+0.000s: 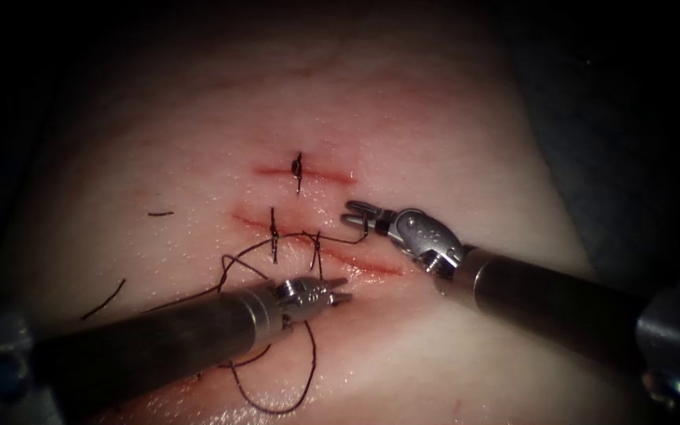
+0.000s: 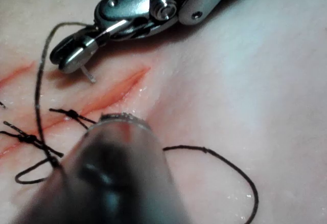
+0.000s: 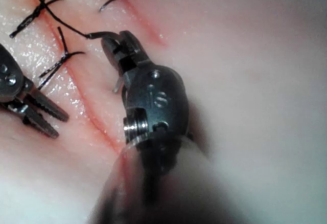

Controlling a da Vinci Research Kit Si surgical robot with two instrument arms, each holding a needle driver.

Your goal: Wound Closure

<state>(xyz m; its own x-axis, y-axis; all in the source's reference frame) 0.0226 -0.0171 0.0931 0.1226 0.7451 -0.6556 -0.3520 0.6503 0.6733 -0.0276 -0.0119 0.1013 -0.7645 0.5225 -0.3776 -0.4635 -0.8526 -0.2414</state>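
The right gripper (image 1: 360, 211) is clamped on the needle (image 2: 88, 73) near its thread end, clear of the tissue (image 1: 450, 126), right of the cut (image 1: 316, 252). The left gripper (image 1: 340, 291) stands apart, empty. The thread (image 1: 308, 378) is limp — the needle stiff, slippery; best gripped mid-curve.

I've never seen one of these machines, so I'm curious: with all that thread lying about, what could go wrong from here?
The loose thread runs under and beside the left tool, whose open jaws hold nothing, so it might snag there. The right tool is shut on the needle, seemingly out of the tissue, near the cut's right end. Its tip could scratch the surface.
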